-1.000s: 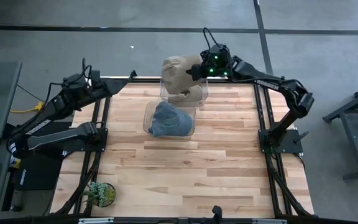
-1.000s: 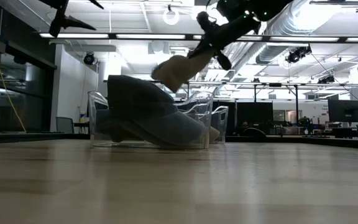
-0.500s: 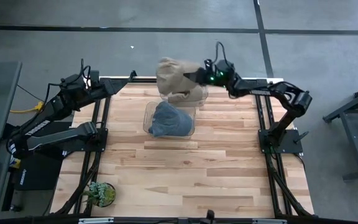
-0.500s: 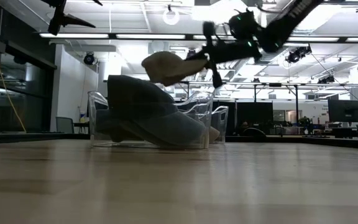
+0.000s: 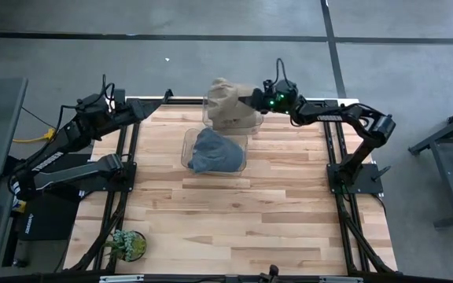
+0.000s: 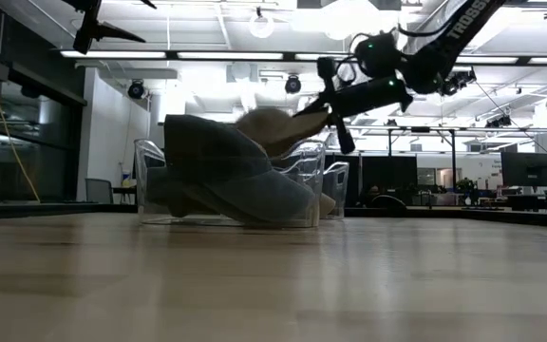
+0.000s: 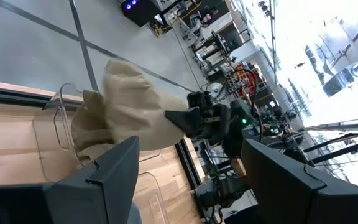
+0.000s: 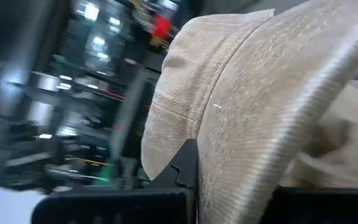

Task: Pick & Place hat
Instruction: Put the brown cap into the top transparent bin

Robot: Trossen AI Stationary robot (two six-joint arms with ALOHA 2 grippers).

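Currently the right pincer [image 5: 252, 98], clamped shut on the tan hat [image 5: 228, 103], holds it over the far clear bin [image 5: 253, 122] (carry step). Next it needs lowering and release; the left pincer [image 7: 188, 165] waits open, empty.

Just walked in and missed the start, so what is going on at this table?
The right gripper is shut on a beige fabric hat, holding it over the far clear plastic bin at the back of the wooden table. A blue-grey hat already lies in the nearer clear plastic bin. The left gripper waits open at the table's far left corner, holding nothing.
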